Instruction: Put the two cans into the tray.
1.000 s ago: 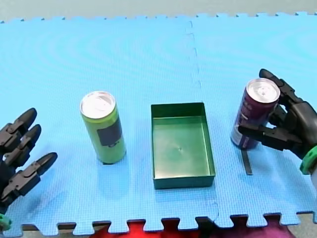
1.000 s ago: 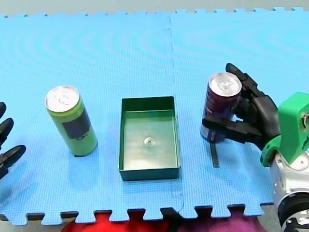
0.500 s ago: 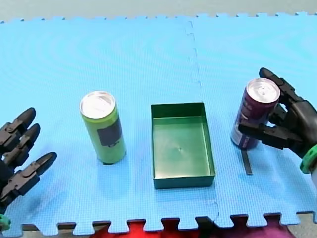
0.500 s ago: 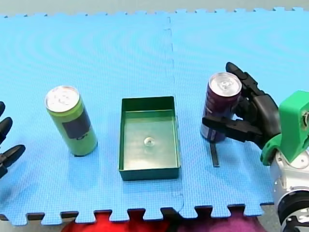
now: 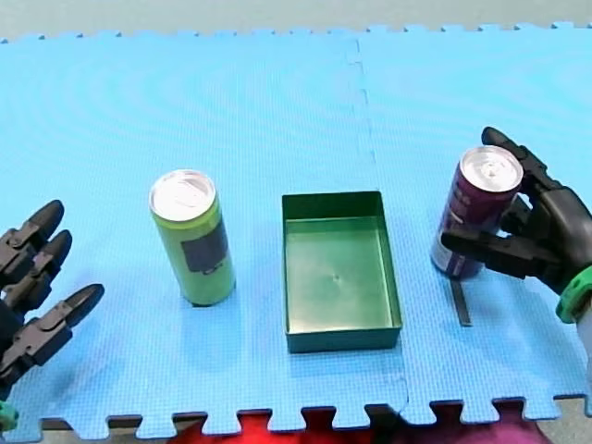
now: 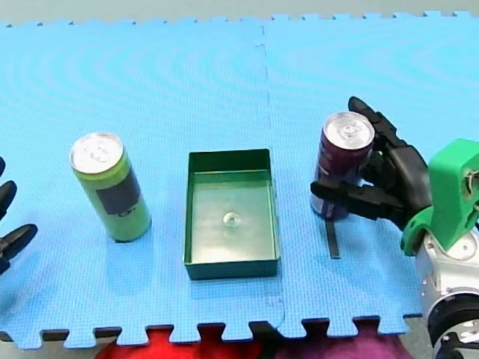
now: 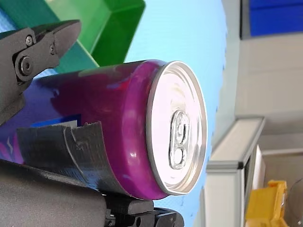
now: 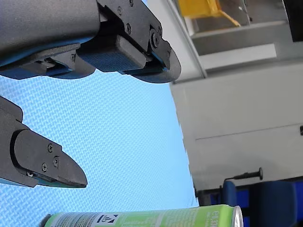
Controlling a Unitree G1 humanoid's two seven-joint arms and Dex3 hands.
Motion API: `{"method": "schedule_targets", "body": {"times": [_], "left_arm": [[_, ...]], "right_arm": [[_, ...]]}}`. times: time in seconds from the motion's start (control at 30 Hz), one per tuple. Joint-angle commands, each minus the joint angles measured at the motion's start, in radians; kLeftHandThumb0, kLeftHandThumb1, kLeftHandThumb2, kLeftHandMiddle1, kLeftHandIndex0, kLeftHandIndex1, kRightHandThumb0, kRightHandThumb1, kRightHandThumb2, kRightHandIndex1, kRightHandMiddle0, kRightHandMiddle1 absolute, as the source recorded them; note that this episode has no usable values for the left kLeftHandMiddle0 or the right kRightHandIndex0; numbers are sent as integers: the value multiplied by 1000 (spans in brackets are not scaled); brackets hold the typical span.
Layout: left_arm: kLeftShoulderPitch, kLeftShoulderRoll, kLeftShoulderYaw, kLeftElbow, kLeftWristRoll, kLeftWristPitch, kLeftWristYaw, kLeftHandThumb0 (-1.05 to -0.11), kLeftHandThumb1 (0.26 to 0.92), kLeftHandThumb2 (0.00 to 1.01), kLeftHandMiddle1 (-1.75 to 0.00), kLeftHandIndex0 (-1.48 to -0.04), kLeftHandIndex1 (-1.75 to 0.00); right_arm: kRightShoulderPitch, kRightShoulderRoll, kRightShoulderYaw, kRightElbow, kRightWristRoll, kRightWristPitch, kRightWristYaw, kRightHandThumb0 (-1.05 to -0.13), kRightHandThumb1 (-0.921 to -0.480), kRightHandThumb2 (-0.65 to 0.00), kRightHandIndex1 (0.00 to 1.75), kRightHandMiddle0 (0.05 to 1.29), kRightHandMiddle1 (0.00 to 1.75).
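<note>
A purple can (image 5: 472,217) stands upright on the blue mat to the right of the green tray (image 5: 340,340). My right hand (image 5: 518,222) is wrapped around it, thumb across the front and fingers behind; the first wrist view shows the same can (image 7: 118,123) against the palm, with black tape on its side. A green can (image 5: 194,242) stands upright left of the tray, untouched. My left hand (image 5: 37,296) is at the mat's near left corner, well short of the green can. In the second wrist view the green can (image 8: 142,218) lies beyond dark fingers (image 8: 47,165).
A short black strip of tape (image 5: 460,301) lies on the mat just in front of the purple can. The tray is empty. The mat's toothed front edge (image 5: 305,416) runs close below the tray.
The right thumb has drawn slightly closer around the purple can. The left hand has hardly moved. Both cans stand where they were.
</note>
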Motion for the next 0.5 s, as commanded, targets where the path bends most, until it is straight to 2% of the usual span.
{"method": "schedule_targets", "body": {"times": [0.0,0.33,0.37,0.4,0.43,0.47], "left_arm": [[4,4,0,-8,-2,-2,0,-1048,822,4,-3,-484,-1],[11,2,-4,-23,0,2,5,-1048,826,4,0,-481,0],[11,2,-5,-24,0,3,6,-1048,826,4,0,-481,0],[12,2,-5,-25,0,4,7,-1048,827,4,0,-482,0],[12,3,-5,-26,0,4,7,-1048,827,4,0,-482,0],[12,3,-6,-26,0,5,8,-1048,827,4,0,-482,0]], "right_arm": [[-6,-1,-2,2,-2,3,-2,-894,-648,0,0,88,0],[-8,1,0,1,-3,4,2,-876,-650,-1,0,88,0],[-7,2,1,1,-5,0,-3,-874,-651,-1,2,134,22],[-5,3,3,1,-9,-7,-12,-856,-662,-2,37,388,50],[-3,6,2,0,-9,-17,-22,-848,-666,-2,45,483,48],[0,10,-3,-1,-6,-28,-29,-830,-669,-1,256,677,105]]}}
